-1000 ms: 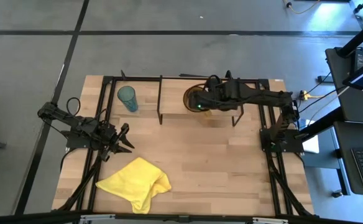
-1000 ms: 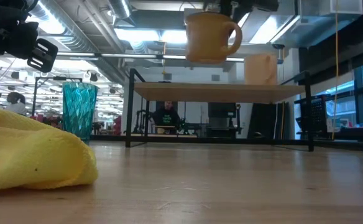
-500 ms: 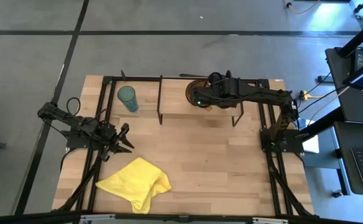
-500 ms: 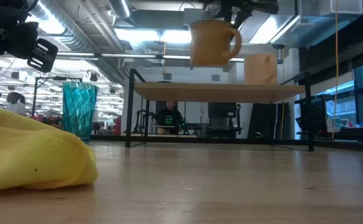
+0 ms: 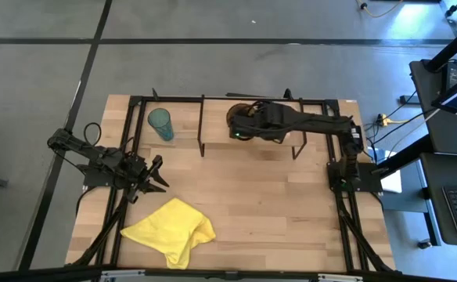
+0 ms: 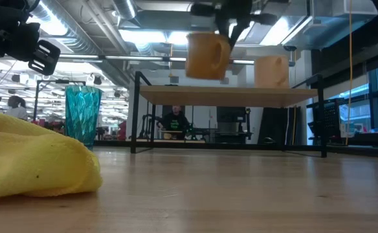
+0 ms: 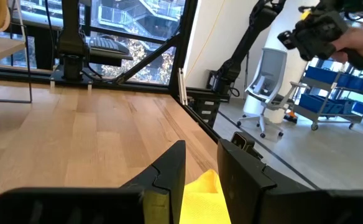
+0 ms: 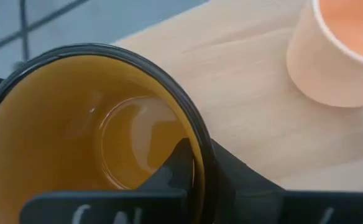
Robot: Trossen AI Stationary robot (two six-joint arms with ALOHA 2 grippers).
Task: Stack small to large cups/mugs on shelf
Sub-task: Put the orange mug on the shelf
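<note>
Currently, the wide amber-yellow translucent mug (image 6: 207, 55) is held clear above the low light-wood shelf on thin black legs (image 6: 231, 96) by the right gripper (image 5: 242, 125), whose fingers are clamped over the mug's rim, one finger (image 8: 180, 163) reaching inside the wall in the right wrist view. On the shelf plank, just beside the raised mug toward 3 o'clock, the small pale-orange mug (image 6: 270, 71) is seen standing upright. The tall teal translucent tumbler (image 5: 160, 124) is placed on the wooden tabletop (image 5: 275, 204) toward 11 o'clock, well apart from the shelf's mugs. A crumpled yellow cloth (image 5: 170, 229) is spread near 7 o'clock. The left gripper (image 5: 155, 176) is parked at about 9 o'clock, beside the cloth, its two dark fingers (image 7: 168, 176) parted with only air between them. A person (image 6: 173, 120) is visible in the room behind the shelf.
</note>
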